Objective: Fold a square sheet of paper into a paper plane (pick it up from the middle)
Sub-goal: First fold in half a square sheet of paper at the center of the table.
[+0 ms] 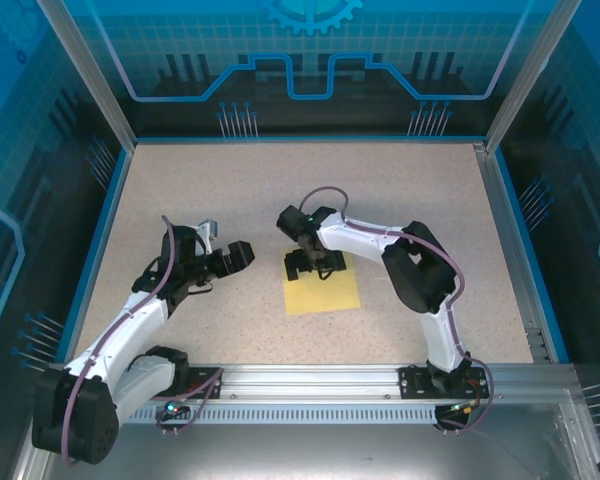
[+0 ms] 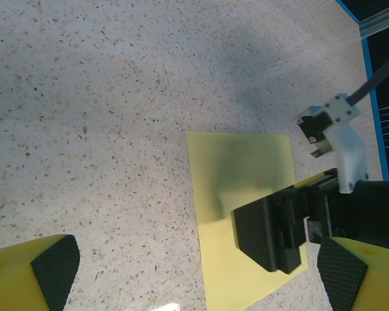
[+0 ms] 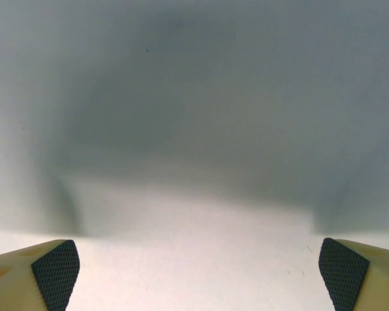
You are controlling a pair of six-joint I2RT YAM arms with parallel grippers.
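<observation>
A pale-yellow square sheet of paper lies flat on the speckled surface, just right of centre in the overhead view. Its edges are turned slightly off the surface's own edges. Being square, it offers no long axis to line up with.

The right gripper hangs directly over the sheet's upper-left part in that view, its dark body covering the far edge. Whether it touches the paper cannot be told. In the right wrist view the paper sits close beneath, shadowed across the upper frame. Two black ribbed pads stand at the lower corners, so these jaws are spread wide and pinch nothing.

The left gripper sits left of the sheet, apart from it, over bare surface and aimed toward it. Its wrist view shows the sheet from lower middle to right of frame, with the right gripper over its lower right part. The left jaws are also spread wide and empty.

The right arm is plainly the nearer. A pickup from the middle would likely need its jaws to shift slightly toward the lower right of the overhead frame, to the sheet's centre.
</observation>
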